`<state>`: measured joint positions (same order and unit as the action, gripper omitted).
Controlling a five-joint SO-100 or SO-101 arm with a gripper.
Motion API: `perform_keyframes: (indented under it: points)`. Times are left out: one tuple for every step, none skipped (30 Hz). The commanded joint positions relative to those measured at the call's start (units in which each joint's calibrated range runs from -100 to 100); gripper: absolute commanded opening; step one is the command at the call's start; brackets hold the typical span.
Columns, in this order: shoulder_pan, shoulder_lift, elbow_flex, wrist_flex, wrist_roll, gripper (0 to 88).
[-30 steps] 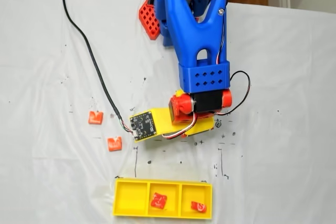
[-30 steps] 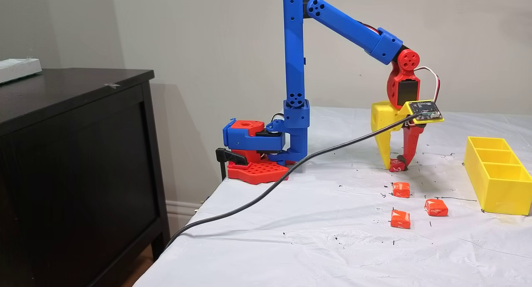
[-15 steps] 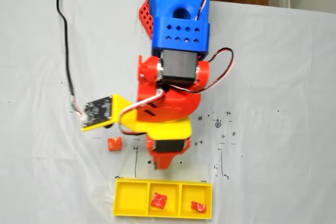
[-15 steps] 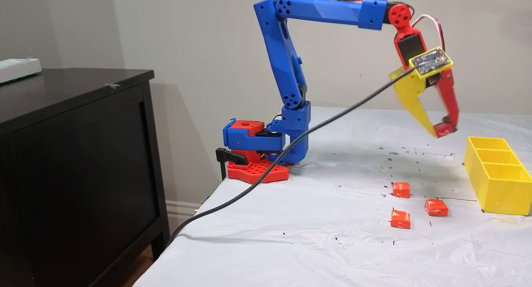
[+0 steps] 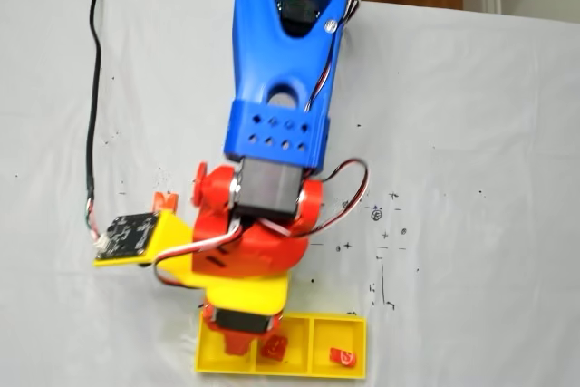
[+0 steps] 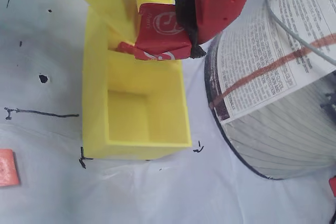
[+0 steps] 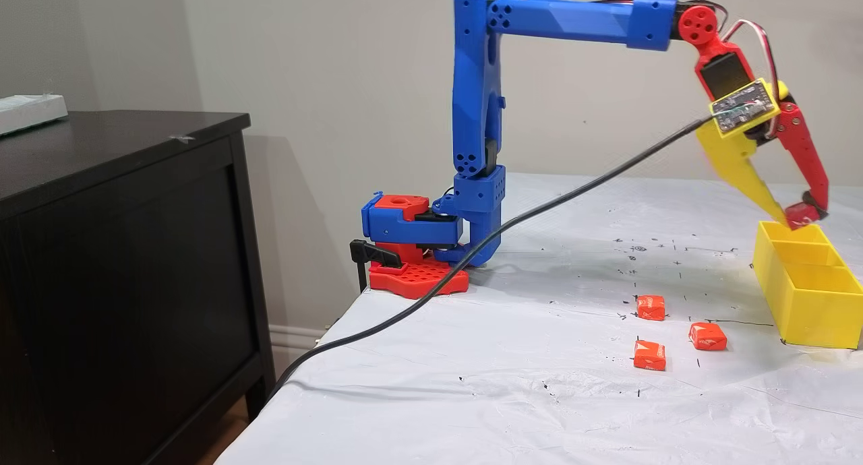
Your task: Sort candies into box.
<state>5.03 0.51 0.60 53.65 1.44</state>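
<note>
Holding one red candy [image 6: 160, 31] pinched between the yellow and red fingers of the gripper [image 6: 157, 30], hovering just above the yellow box [image 6: 94, 103]. Risking a miss if released now: sitting over a divider wall, possibly bouncing outside or into a wrong compartment. Leaving three loose candies [image 7: 650, 307] lying on the table sheet, near the box.

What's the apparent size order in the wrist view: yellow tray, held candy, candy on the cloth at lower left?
1. Yellow tray, clearly largest.
2. Held candy, clamped in the gripper.
3. Candy on the cloth, cut off by the frame edge.

The held candy is nearer the camera, so 2 versus 3 is unsure.
</note>
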Motion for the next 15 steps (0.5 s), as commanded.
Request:
perform_keyframes:
  points:
    - [1.1,2.8,-10.7,0.9,0.1,0.2]
    - [1.5,4.7,-12.8,1.8,0.2,0.2]
    - [1.9,6.5,-14.8,2.8,0.3,0.2]
    - [2.0,8.1,-16.5,3.6,0.4,0.2]
    - [2.1,8.9,-17.1,3.9,0.5,0.2]
    - [1.9,9.1,-16.9,3.7,0.6,0.2]
    - [1.7,9.1,-16.6,3.8,0.8,0.2]
    - [1.5,8.9,-16.1,4.1,1.0,0.2]
    - [1.4,8.6,-15.6,4.5,1.1,0.2]
    - [1.2,8.1,-14.7,4.6,1.3,0.2]
    - [1.0,7.4,-13.3,4.2,1.4,0.2]
    - [0.9,7.0,-12.5,3.7,1.4,0.2]
    - [0.9,7.0,-12.3,3.7,1.4,0.2]
    - [0.8,7.8,-12.8,3.5,1.5,0.2]
    - [0.8,8.4,-13.4,3.4,1.5,0.2]
